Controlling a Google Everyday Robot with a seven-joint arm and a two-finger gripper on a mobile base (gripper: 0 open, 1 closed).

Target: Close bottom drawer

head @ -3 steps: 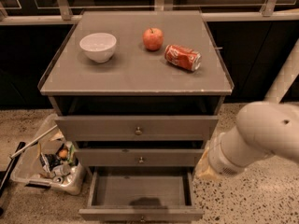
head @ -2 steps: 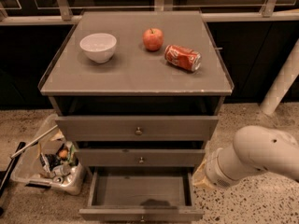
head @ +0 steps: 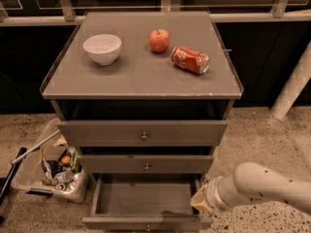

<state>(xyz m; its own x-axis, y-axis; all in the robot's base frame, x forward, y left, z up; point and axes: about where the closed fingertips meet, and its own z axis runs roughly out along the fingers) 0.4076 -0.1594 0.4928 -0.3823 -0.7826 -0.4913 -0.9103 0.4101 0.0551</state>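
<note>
The bottom drawer [head: 146, 198] is the lowest of three grey drawers and stands pulled out, its shallow box empty. Its slim front panel with a small round knob [head: 147, 226] lies at the frame's bottom edge. My gripper [head: 200, 203] is at the end of the white arm that comes in from the lower right. It sits beside the drawer's right wall, close to the front right corner. The middle drawer [head: 146, 164] and top drawer [head: 143, 132] stand a little out from the cabinet.
On the cabinet top [head: 73, 89] are a white bowl [head: 102, 48], a red apple [head: 159, 40] and a red can [head: 190, 59] lying on its side. A clear bin of clutter [head: 53, 171] sits on the floor at the left. A white post [head: 294, 84] stands at the right.
My arm has dropped lower in the view. The gripper has moved down and a little left, to the right side of the open bottom drawer. The drawer has not moved.
</note>
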